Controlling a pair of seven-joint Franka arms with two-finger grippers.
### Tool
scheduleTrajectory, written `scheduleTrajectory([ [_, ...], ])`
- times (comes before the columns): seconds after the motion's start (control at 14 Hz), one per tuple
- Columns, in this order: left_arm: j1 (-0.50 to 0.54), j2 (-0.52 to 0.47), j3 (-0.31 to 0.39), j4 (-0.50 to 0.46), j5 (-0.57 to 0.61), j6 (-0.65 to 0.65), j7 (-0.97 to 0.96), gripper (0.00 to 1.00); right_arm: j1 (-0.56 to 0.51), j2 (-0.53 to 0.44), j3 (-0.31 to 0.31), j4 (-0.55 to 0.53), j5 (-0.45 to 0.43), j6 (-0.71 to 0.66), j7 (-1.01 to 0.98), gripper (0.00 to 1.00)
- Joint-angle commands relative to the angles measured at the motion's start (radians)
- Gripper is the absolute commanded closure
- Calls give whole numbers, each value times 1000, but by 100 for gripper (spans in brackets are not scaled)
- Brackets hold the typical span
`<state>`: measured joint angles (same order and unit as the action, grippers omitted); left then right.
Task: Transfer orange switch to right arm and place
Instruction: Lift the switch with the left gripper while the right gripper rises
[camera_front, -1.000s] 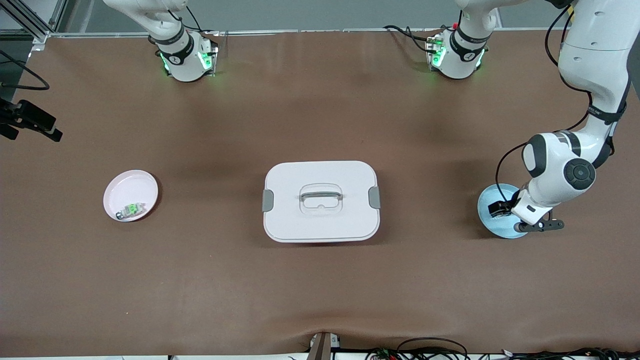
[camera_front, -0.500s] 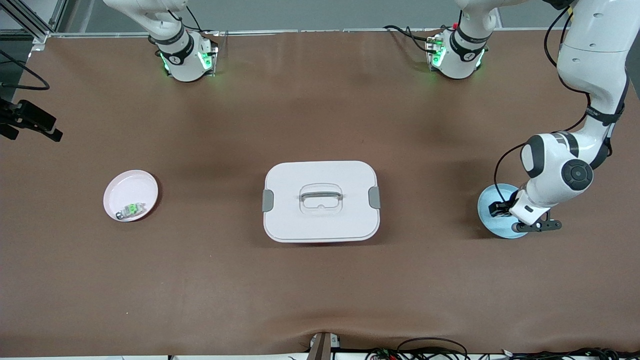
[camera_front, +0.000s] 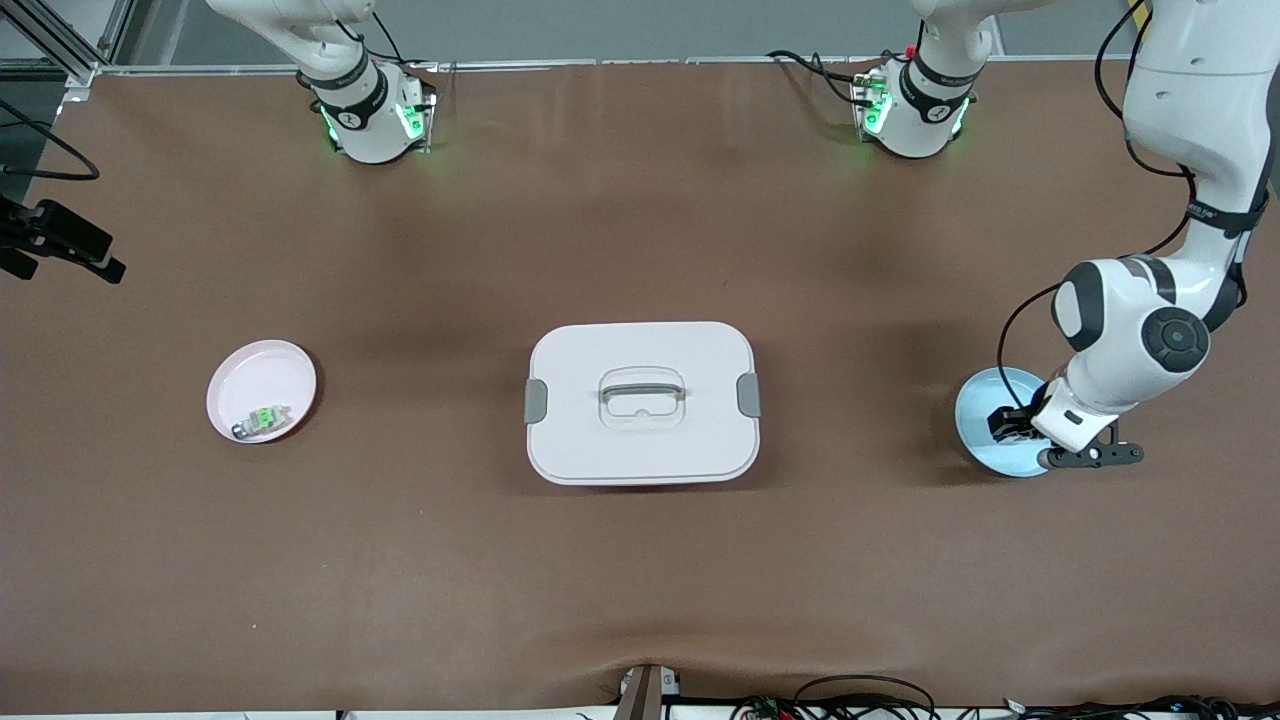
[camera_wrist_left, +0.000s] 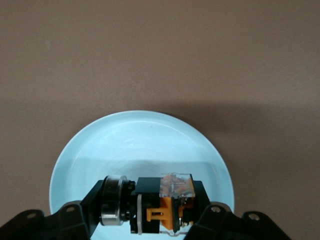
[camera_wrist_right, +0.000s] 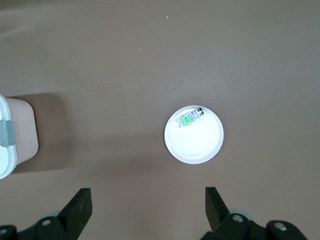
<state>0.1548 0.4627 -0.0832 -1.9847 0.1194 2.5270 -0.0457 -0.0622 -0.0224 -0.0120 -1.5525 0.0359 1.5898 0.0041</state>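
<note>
The orange switch (camera_wrist_left: 165, 205), a black block with an orange middle and a clear cap, lies sideways between the fingers of my left gripper (camera_wrist_left: 148, 216). The jaws are closed on its two ends, just over the light blue plate (camera_wrist_left: 140, 140). In the front view the left gripper (camera_front: 1012, 424) is over that plate (camera_front: 975, 405) at the left arm's end of the table. My right gripper (camera_wrist_right: 148, 207) is open and empty, high over the table near the pink plate (camera_wrist_right: 200, 145). It is at the left edge of the front view.
The pink plate (camera_front: 262, 375) at the right arm's end holds a green-and-white component (camera_front: 262, 420). A white lidded box with a handle (camera_front: 640, 400) stands mid-table; its edge shows in the right wrist view (camera_wrist_right: 15, 135). Bare brown table lies between.
The left arm's hand has shifted slightly over the blue plate. The plates, the box and the green-and-white component have not moved.
</note>
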Motion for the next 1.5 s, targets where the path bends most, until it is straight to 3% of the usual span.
scheduleTrajectory([
  [0.0,5,-73,-21,-11,6,-63,4,100,-8,9,12,20,-10,-13,2,0],
  [0.64,5,-147,-119,69,-79,-272,-43,100,-2,24,14,15,-8,-16,4,0],
  [0.93,2,-151,-151,83,-101,-287,-97,100,33,30,14,3,-8,-19,-3,0],
  [1.14,-3,-147,-173,96,-101,-300,-140,100,108,30,15,3,7,-60,28,0],
  [1.43,-3,-147,-181,96,-101,-300,-161,100,234,27,15,-18,62,-68,255,0],
])
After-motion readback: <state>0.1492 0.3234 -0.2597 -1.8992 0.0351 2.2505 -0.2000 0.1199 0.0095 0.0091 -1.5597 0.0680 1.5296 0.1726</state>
